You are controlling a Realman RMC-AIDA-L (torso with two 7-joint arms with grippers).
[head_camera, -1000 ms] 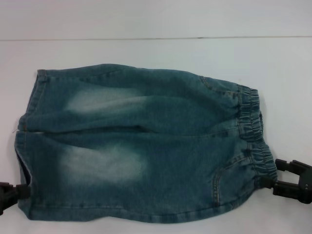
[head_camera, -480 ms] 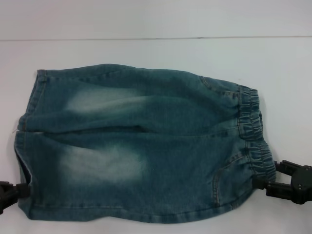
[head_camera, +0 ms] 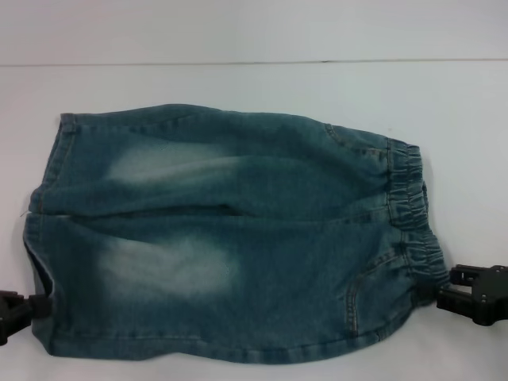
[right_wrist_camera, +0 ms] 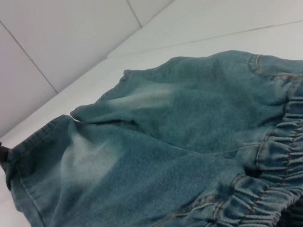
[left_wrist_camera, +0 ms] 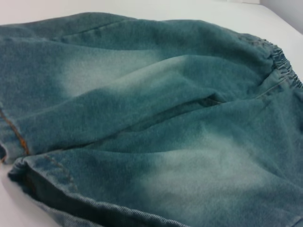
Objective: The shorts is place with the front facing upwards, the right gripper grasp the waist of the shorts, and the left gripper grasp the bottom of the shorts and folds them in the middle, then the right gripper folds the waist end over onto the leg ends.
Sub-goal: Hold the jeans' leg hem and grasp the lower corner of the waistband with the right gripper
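Blue denim shorts [head_camera: 230,238] lie flat on the white table [head_camera: 254,79], front up, with the elastic waist [head_camera: 409,206] to the right and the leg hems [head_camera: 44,206] to the left. At the near right, my right gripper [head_camera: 451,287] is closing on the near corner of the waist. At the near left, my left gripper [head_camera: 36,305] pinches the hem of the near leg; its dark tip [right_wrist_camera: 4,153] also shows in the right wrist view. The left wrist view holds only the shorts [left_wrist_camera: 156,123], seen from the hem side.
A seam line [head_camera: 254,62] crosses the table behind the shorts. A white wall [right_wrist_camera: 61,33] rises beyond the table's far edge in the right wrist view.
The right gripper's fingers have drawn together around the waist corner and shifted slightly inward. The left gripper has stayed at the hem. The shorts lie as before.
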